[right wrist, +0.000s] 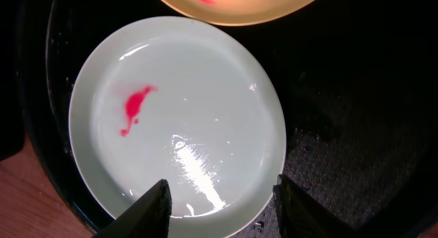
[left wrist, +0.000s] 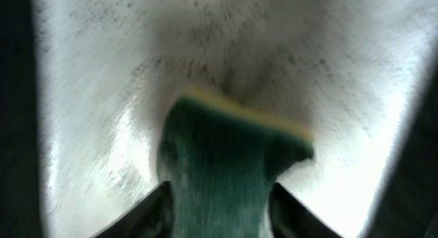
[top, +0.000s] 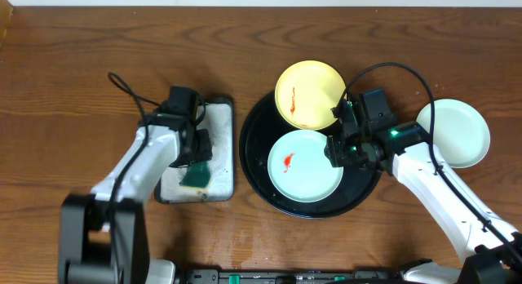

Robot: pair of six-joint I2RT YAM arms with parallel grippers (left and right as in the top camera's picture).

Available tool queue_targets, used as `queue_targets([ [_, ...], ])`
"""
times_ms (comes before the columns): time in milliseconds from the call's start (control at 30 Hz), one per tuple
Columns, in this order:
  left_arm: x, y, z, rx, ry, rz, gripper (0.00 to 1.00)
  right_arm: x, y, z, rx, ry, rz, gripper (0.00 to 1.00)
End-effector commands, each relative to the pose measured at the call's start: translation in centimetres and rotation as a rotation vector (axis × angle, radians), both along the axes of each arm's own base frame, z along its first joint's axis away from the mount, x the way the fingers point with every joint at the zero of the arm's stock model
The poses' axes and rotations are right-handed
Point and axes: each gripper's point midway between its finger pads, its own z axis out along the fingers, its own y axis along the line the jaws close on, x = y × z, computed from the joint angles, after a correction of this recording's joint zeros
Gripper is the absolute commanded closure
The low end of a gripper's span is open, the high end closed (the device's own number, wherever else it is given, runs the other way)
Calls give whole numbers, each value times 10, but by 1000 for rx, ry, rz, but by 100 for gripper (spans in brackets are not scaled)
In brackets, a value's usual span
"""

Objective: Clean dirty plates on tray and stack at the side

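1. L gripper [top: 198,156] pinching green sponge [top: 196,176] over small tray [top: 218,117], frame left.
2. R gripper [top: 338,149] spread, empty, over smeared mint plate [top: 306,166] on black tray [top: 251,153], centre.
3. I judge R nearer; sponge goes rightward.

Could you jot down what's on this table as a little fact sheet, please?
black tray: two smeared plates on it
yellow plate: tray's far edge, red smear
mint plate: on tray, red smear
second mint plate: on table beside tray, no smear visible
left gripper: holding green sponge over small rectangular tray
right gripper: open above smeared mint plate
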Motion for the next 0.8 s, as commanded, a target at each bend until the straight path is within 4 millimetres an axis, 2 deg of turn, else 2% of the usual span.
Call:
queue_targets([
  [0,-3,0,34,-15,-56,-4,51,2,4,6,22,-11,-7,53],
  [100,-25,-3,39,-39,2,1,51,2,4,6,21,-11,-7,53],
  [167,-40,-10,32,-84,57,-6,51,3,4,7,22,-12,-7,53],
  [333,-61,-8,-1,-80,132,-3,48,3,4,7,22,-12,-7,52],
  [500,-71,-7,-35,-77,149,-2,49,3,4,7,22,-13,-7,52],
  [533,-71,-7,-40,-77,145,-2,51,3,4,7,22,-13,-7,52],
  [600,-68,-7,-45,-78,137,-4,67,4,4,7,24,-16,-7,52],
  [633,-66,-7,-45,-79,130,-4,89,4,4,7,24,-17,-7,52],
  [667,-64,-7,-44,-80,122,-4,92,4,4,7,24,-17,-7,52],
  [767,-56,-8,-35,-84,93,-5,93,4,4,7,24,-16,-7,53],
])
